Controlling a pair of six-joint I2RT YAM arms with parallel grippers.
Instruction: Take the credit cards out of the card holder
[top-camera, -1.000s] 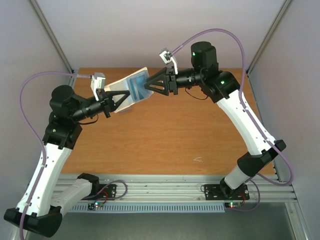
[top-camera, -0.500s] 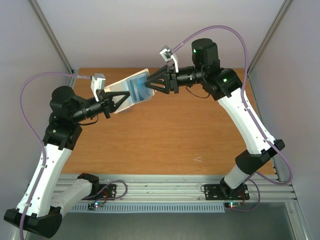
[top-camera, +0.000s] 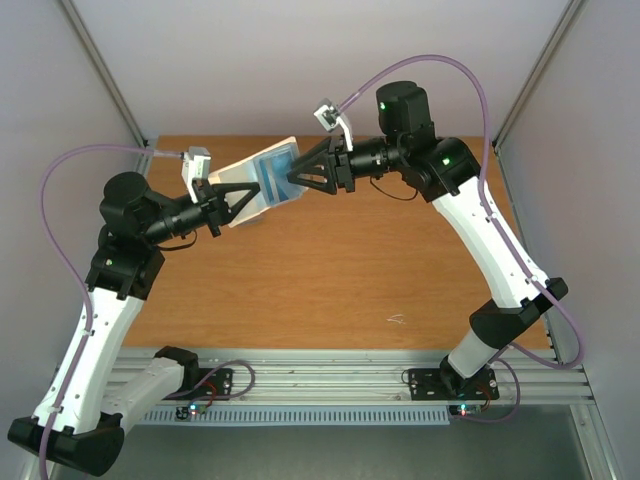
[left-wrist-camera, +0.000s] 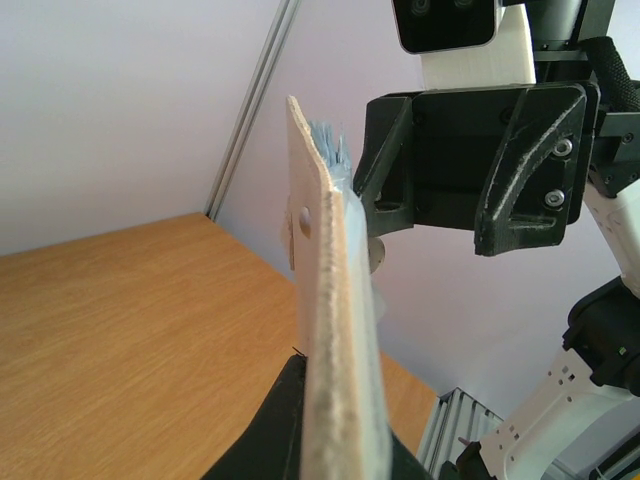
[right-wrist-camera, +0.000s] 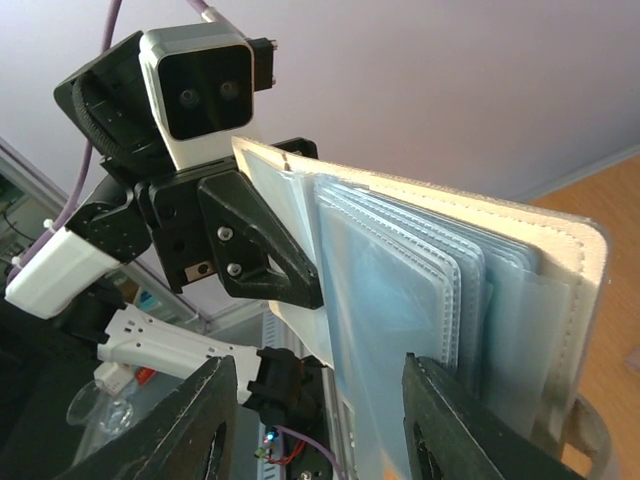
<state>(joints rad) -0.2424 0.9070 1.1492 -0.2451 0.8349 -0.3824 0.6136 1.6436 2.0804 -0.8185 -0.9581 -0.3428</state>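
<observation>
The card holder (top-camera: 262, 180) hangs in the air over the back of the table, pale grey-blue with a beige rim. My left gripper (top-camera: 232, 203) is shut on its lower left end. In the left wrist view the holder (left-wrist-camera: 335, 330) stands edge-on out of that gripper (left-wrist-camera: 335, 445). A blue credit card (top-camera: 276, 168) shows through the clear sleeves. My right gripper (top-camera: 292, 177) is at the holder's right end. In the right wrist view its jaws (right-wrist-camera: 335, 420) stand open in front of the clear sleeves.
The wooden table (top-camera: 330, 270) lies below both arms, with a small white mark (top-camera: 396, 320) near the front. Grey walls and metal posts (top-camera: 105, 80) close in the back and sides. An aluminium rail (top-camera: 330, 385) carries the arm bases.
The right arm's wrist has shifted a little to the left and its jaws have narrowed slightly at the holder's end. The left arm and the holder have stayed still.
</observation>
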